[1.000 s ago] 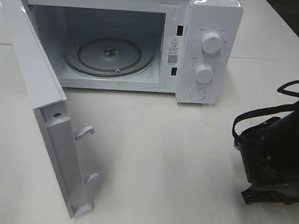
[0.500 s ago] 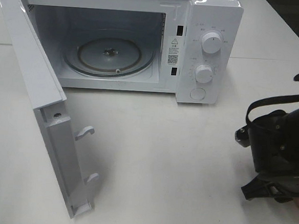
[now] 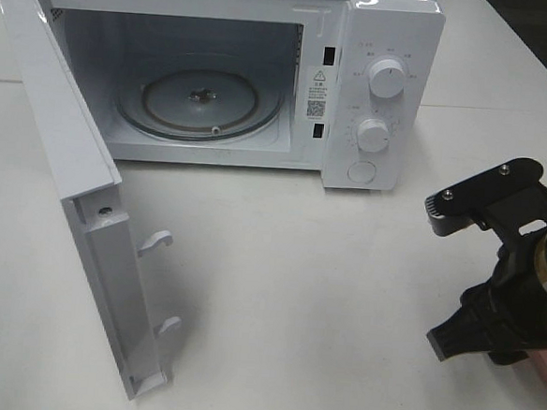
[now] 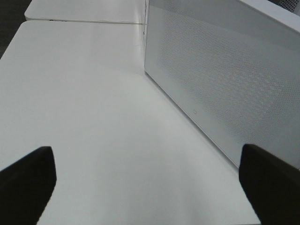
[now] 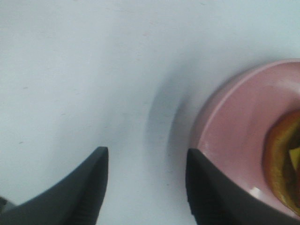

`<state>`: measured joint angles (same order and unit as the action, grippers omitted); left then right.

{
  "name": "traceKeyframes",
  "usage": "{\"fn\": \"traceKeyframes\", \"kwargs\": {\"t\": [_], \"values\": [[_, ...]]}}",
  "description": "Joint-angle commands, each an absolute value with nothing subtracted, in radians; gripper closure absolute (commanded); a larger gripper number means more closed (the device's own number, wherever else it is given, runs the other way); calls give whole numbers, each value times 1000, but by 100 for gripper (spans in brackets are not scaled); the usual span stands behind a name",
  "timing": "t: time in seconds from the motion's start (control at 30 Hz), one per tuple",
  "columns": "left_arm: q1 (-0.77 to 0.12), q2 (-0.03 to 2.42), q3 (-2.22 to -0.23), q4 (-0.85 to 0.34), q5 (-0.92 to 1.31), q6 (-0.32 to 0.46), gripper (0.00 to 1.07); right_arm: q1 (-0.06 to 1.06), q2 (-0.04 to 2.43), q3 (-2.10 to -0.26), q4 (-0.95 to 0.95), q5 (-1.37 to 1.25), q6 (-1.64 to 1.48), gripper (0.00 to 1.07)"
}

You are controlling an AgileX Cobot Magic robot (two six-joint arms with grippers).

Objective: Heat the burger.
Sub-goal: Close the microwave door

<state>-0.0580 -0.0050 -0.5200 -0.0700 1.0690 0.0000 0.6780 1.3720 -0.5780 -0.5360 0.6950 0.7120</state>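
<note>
In the right wrist view only an edge of the burger (image 5: 283, 159) shows, a brown bun with a bit of yellow. It lies on a pink plate (image 5: 234, 117). My right gripper (image 5: 145, 152) is open just beside the plate's rim, with bare table between its fingers and one dark finger (image 5: 211, 187) over the rim. In the high view the right arm (image 3: 508, 278) covers the burger, and a sliver of the pink plate (image 3: 545, 369) shows at the right edge. My left gripper (image 4: 146, 154) is wide open and holds nothing.
The white microwave (image 3: 383, 44) stands at the back with its door (image 3: 62, 143) swung open to the left. A glass turntable (image 3: 201, 101) lies inside. In the left wrist view a perforated white panel of the microwave (image 4: 225, 79) is close by.
The right arm has swung toward the right front and tipped down over the pink plate. Its jaws have opened wider. The left arm has not moved.
</note>
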Motion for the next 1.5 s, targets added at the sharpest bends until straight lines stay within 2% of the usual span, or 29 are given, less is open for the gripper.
{"fn": "traceKeyframes", "kwargs": {"t": [0.03, 0.3, 0.83, 1.13, 1.2, 1.3, 1.4, 1.43, 1.5], "values": [[-55, -11, -516, -69, 1067, 0, 8, 676, 1261, -580, -361, 669, 475, 48], [-55, -11, -516, -69, 1067, 0, 8, 676, 1081, -580, -191, 742, 265, 37], [-55, -11, -516, -69, 1067, 0, 8, 676, 761, -578, -172, 1042, 206, 37], [-55, -11, -516, -69, 1067, 0, 8, 669, 557, -578, -172, 1066, 204, 37], [-55, -11, -516, -69, 1067, 0, 8, 639, 530, -578, -166, 1066, 205, 37], [-55, -11, -516, -69, 1067, 0, 8, 511, 466, -578, -169, 1057, 191, 37], [-55, -11, -516, -69, 1067, 0, 8, 488, 450, -578, -169, 1052, 185, 37], [-55, -11, -516, -69, 1067, 0, 8, 435, 418, -578, -167, 1030, 171, 37], [-55, -11, -516, -69, 1067, 0, 8, 411, 400, -578, -165, 1018, 168, 37]]}}
